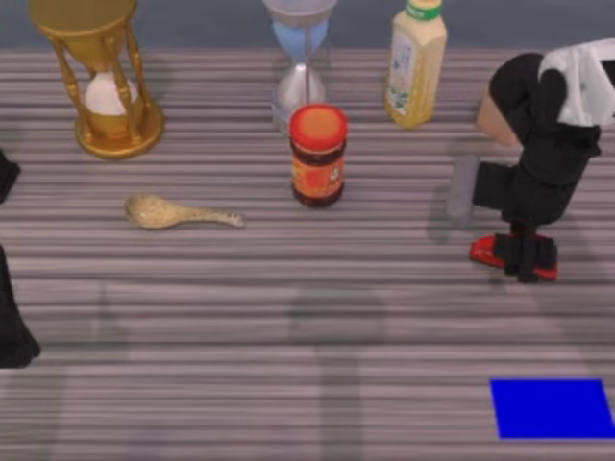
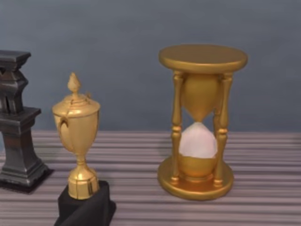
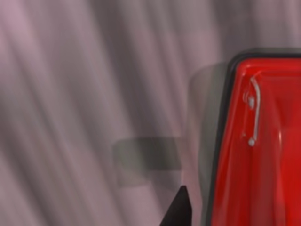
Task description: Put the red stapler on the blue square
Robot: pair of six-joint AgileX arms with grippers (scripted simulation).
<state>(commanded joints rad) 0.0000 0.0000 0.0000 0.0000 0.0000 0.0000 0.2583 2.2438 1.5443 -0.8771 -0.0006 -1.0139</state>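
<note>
The red stapler point(image 1: 483, 252) lies on the striped table at the right, mostly covered from above by my right gripper point(image 1: 524, 257). Its glossy red body point(image 3: 263, 141) fills one side of the right wrist view. One dark fingertip point(image 3: 181, 207) stands beside it with a narrow strip of table between them; the other finger is out of frame. The gripper looks open, straddling the stapler. The blue square point(image 1: 551, 408) lies flat at the front right corner, nearer the table's front edge than the stapler. My left arm point(image 1: 12, 322) is parked at the left edge.
A red-lidded jar point(image 1: 318, 154) stands mid-table, a spoon point(image 1: 178, 213) to its left. At the back are a gold hourglass point(image 1: 101, 82), a blue hourglass point(image 1: 301, 58) and a pale bottle point(image 1: 415, 62). The left wrist view shows the gold hourglass point(image 2: 201, 122) and a trophy point(image 2: 77, 136).
</note>
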